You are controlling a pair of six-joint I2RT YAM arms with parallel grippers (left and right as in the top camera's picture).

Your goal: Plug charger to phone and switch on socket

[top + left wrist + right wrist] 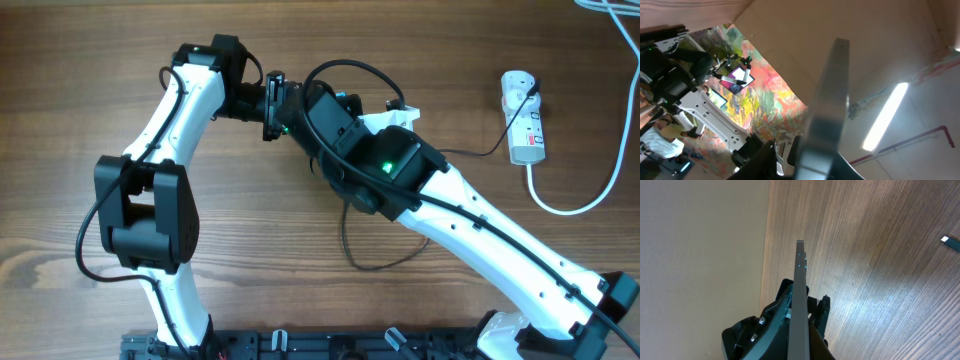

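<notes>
The left gripper [279,105] and right gripper [303,100] are seen from overhead brought tip to tip above the far middle of the wooden table [80,60], and the phone is hidden under the wrists. The white socket [524,125] is laid well apart at the right edge. The charger [470,154] is plugged into it and trailed leftward under the right arm into a loose loop, and a thick white lead [590,205] is curved away beside it. In the left wrist view, a blurred grey slab [832,95] is framed against a ceiling light [885,117] and a painted wall [760,95]; whether the left fingers are closed cannot be told. In the right wrist view, the phone [799,295] is shown edge-on and upright, pinched between the right gripper's fingers, and the plug tip [951,241] is left lying on the wood, well apart.
</notes>
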